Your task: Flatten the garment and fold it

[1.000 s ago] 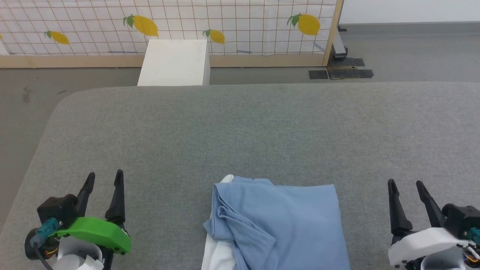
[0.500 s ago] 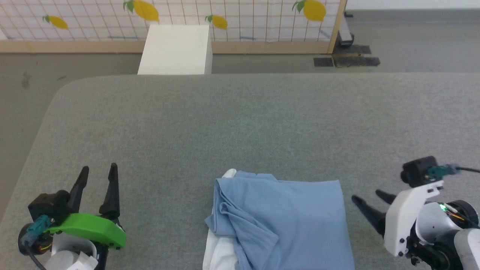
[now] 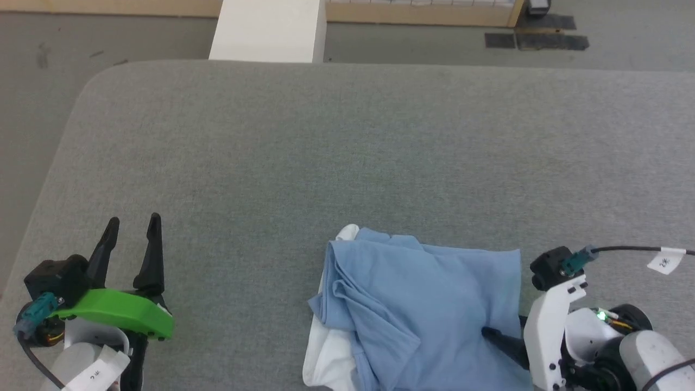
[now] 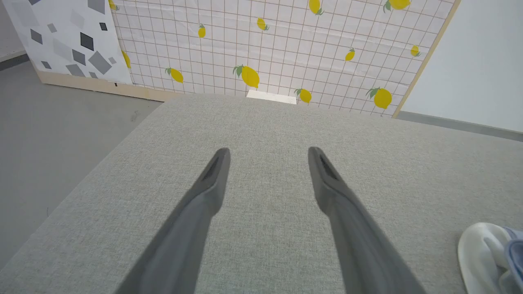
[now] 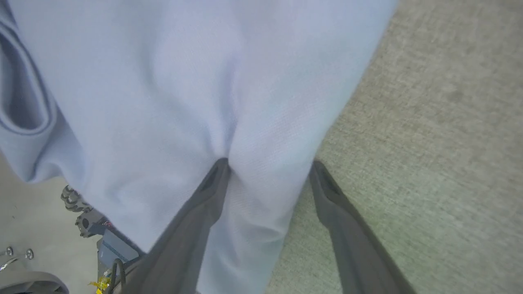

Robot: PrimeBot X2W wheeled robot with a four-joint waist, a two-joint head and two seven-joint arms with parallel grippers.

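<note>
lying near the front edge of the grey tabletop (image 3: 347,136), the garment (image 3: 434,293) forms a loosely folded light-blue bundle, right of the middle in the head view. its right part is fairly smooth, while its left side is bunched into several long creases. a white layer (image 3: 326,358) pokes out from under the blue cloth along the left edge and at the far left corner.

the right hand (image 5: 269,162) reaches in from the right, low over the near right part of the garment, its two dark fingers spread wide and gripping nothing. in the right wrist view one fingertip (image 5: 220,165) presses into the blue cloth and makes a dimple with a crease running away from it. the other is over the bare tabletop, just beside the garment's edge, so that edge runs between the two.

the left hand (image 3: 134,219) is well apart from the garment, over the tabletop's near left corner, also spread wide and empty. in the left wrist view bare grey fabric lies between its fingers, with the white layer at the lower right.

beyond the tabletop's far edge a white box (image 3: 269,30) stands on the grey floor (image 3: 32,81). the left wrist view shows a screen (image 4: 286,49) printed with a grid and lemons behind it.
</note>
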